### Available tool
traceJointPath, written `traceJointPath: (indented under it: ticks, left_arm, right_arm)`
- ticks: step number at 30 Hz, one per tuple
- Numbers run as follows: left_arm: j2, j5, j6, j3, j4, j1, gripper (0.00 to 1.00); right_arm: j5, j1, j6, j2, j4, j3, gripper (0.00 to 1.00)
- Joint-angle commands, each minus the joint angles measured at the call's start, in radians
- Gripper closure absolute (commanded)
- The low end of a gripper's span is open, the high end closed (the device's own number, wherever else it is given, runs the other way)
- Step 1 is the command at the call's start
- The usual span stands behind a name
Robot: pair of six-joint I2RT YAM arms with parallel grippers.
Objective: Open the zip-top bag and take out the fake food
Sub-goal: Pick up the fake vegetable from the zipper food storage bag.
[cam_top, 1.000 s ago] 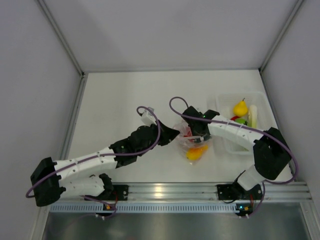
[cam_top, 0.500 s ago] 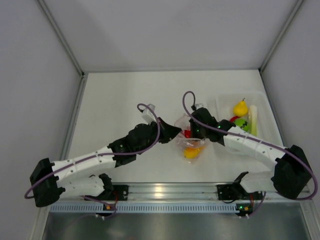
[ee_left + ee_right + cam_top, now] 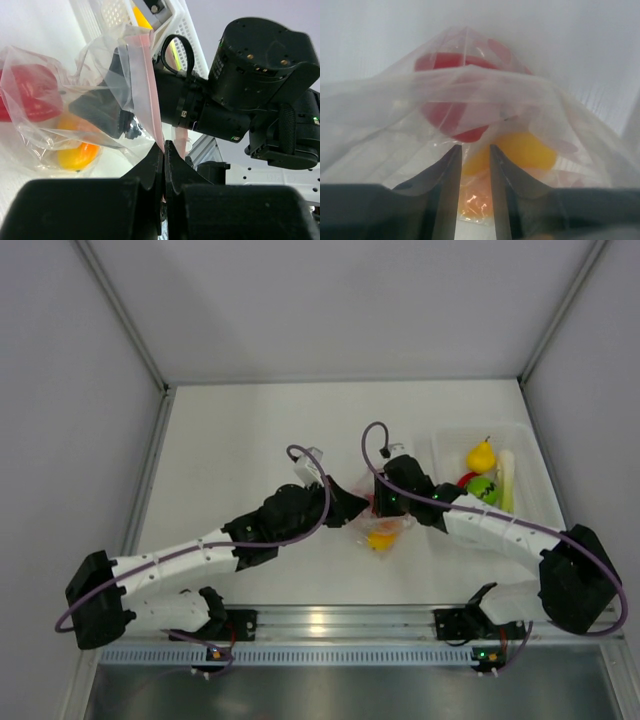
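Mid-table [image 3: 230, 440], between the two arms, sits the bag [image 3: 382, 530], just left of the tray [image 3: 520, 430]. From above its long axis runs roughly from the far side towards the near edge: the mouth end is up among the grippers and the filled end points at the near edge, where the orange-yellow piece [image 3: 380, 538] lies. A red piece [image 3: 375, 508] sits just beyond it, closer to the mouth.

The left gripper [image 3: 164, 150] is clamped tight on the pink zip strip [image 3: 145, 95] at the bag's rim. In the left wrist view the strip rises from that pinch, so the mouth edge is held up. Behind the film in that view, the red piece [image 3: 30, 92] lies above the orange-yellow one [image 3: 75, 155].

The right gripper [image 3: 383, 502] meets the bag from the opposite side, and the left wrist view shows its dark fingertips behind the clear plastic, inside the mouth. Its own camera shows the fingers [image 3: 447, 170] only narrowly parted, with nothing visible between them and film draped across just ahead. Beyond the tips lie the red piece [image 3: 452, 100] and the yellow piece [image 3: 525, 150], both under the plastic.

On the tray are a yellow pear [image 3: 481, 456], a green ball [image 3: 483, 488] and a pale stalk [image 3: 507, 475], well apart from the bag.
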Motion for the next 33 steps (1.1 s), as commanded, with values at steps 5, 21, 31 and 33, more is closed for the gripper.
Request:
traceJointPath:
  ticks: [5, 21, 31, 33]
  left_arm:
    - [0.015, 0.053, 0.031, 0.056, 0.065, 0.002, 1.0]
    - [0.066, 0.147, 0.064, 0.092, 0.108, 0.002, 1.0]
    - [0.003, -0.003, 0.019, -0.001, 0.108, 0.002, 1.0]
    - [0.0, -0.016, 0.002, -0.006, 0.11, 0.003, 1.0]
  right_arm:
    - [-0.068, -0.014, 0.076, -0.003, 0.214, 0.002, 0.62]
    - [-0.08, 0.01, 0.218, 0.187, 0.274, 0.08, 0.52]
    - [0.121, 0.03, 0.203, 0.165, -0.102, 0.202, 0.67]
    - [0.144, 0.03, 0.183, 0.161, -0.157, 0.209, 0.68]
